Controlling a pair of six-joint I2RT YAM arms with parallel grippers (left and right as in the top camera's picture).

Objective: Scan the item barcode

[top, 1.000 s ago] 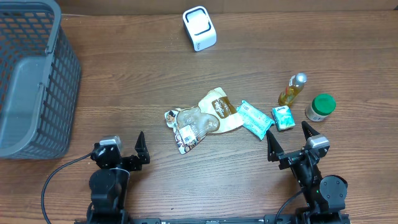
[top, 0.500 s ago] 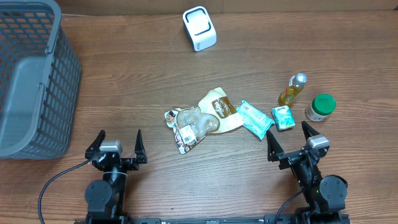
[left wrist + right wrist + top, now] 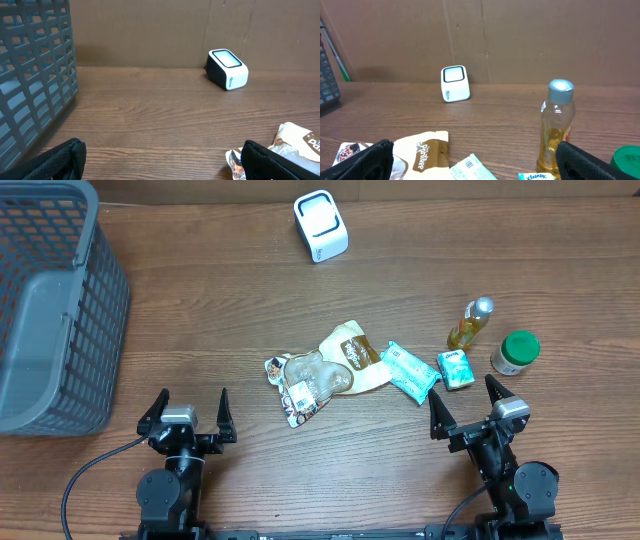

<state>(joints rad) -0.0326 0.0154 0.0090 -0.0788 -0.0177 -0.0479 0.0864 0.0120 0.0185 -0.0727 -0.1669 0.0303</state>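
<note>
Wooden table (image 3: 200,310), brown board wall behind.

Claws: my left claw (image 3: 193,396) and right claw (image 3: 460,390) are both standing spread wide, gripping nothing, at the near edge.

Stock: five items are lying mid-table. From left these are a tan bag with a clear window, teal packet (image 3: 408,372), tissues (image 3: 455,367), bottle (image 3: 470,325) and green-lidded jar (image 3: 516,351). The scanner (image 3: 321,225) is sitting at the far side, well apart from them. A grey basket (image 3: 60,310) is occupying the far left.

Handling, as I am judging it:
- Bag and packet are looking light, soft and crinkly, likely slippery. I am favouring a pinch on a flat sealed edge.
- Tissues are looking squashy, best taken across the short sides.
- Bottle is looking stiff, smooth and tippy, standing upright. I would grip its body below the cap.
- Jar is looking stiff, best held around the wall under the lid.

Obscured:
- I am making out no barcode for certain, and the bag's white label is too small to read.
- My right wrist view is cutting off the jar and the bottle's base.
- I cannot tell which item is meant.
</note>
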